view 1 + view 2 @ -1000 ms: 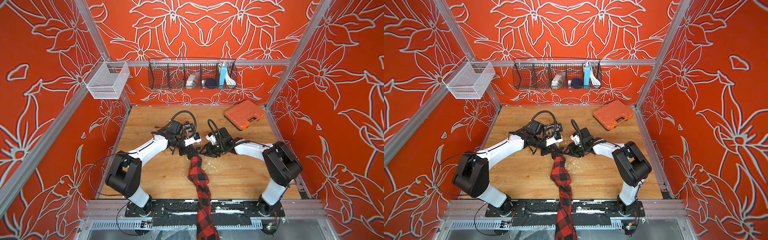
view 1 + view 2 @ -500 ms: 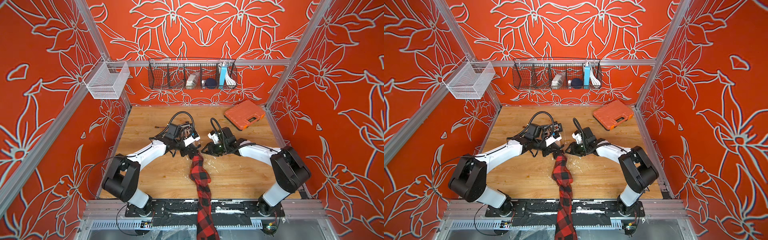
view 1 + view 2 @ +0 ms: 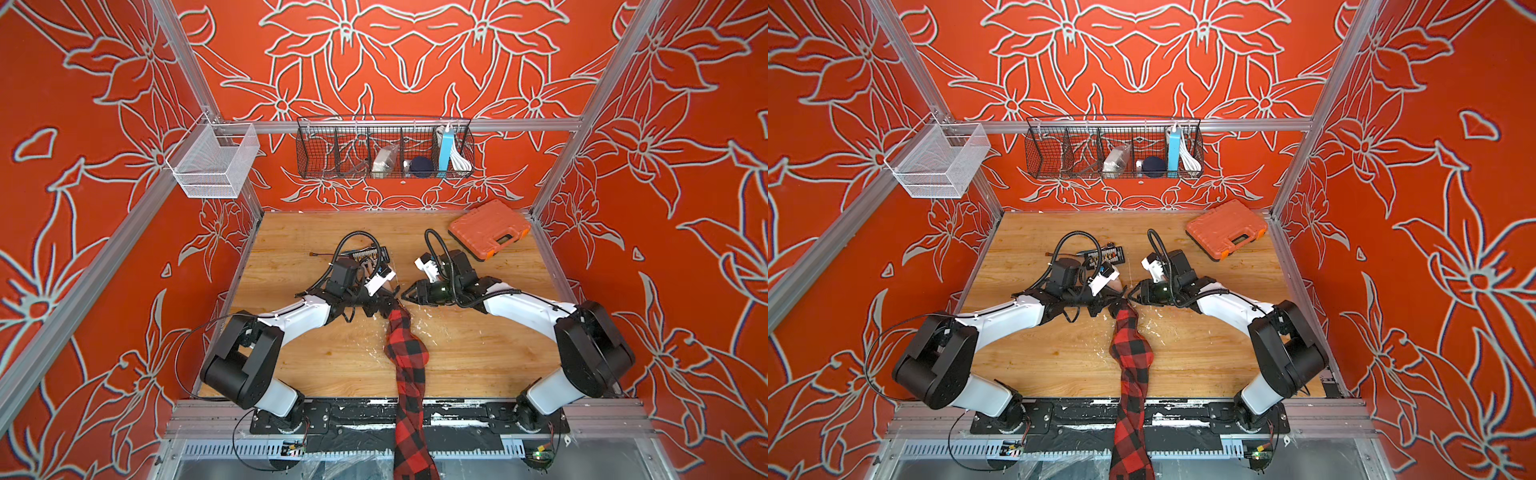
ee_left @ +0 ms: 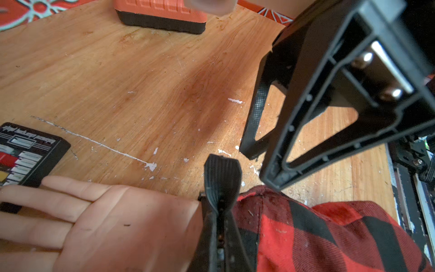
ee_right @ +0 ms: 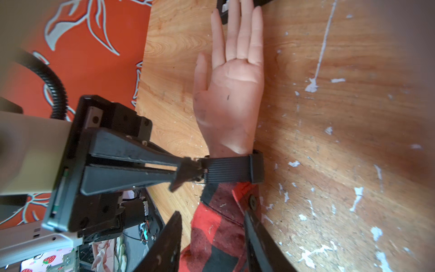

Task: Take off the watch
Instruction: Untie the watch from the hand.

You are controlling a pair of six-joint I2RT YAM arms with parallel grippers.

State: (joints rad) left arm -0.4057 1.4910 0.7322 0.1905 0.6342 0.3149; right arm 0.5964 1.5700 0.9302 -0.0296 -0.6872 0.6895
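Observation:
The watch (image 5: 228, 169) shows as a ribbed black strap around the wrist of a mannequin hand (image 5: 233, 94) lying palm up; its case is hidden. My left gripper (image 5: 188, 172) is shut on the strap's free end at the thumb side of the wrist. In the left wrist view the watch strap tip (image 4: 222, 174) sticks out past the closed left gripper (image 4: 220, 212). My right gripper (image 5: 211, 226) is open, its fingers either side of the red-and-black plaid sleeve (image 5: 219, 226) just below the wrist. In both top views the left gripper (image 3: 384, 299) and right gripper (image 3: 409, 295) meet at the sleeve's upper end.
An orange tool case (image 3: 490, 228) lies at the back right of the wooden table (image 3: 291, 232). A black case of screwdriver bits sits just behind the hand. A black wire basket (image 3: 384, 147) and a white mesh basket (image 3: 214, 160) hang on the walls.
The left gripper's jaws have closed on the strap end. Both arms' elbows have drifted a little toward the front, and the right gripper has stayed over the sleeve.

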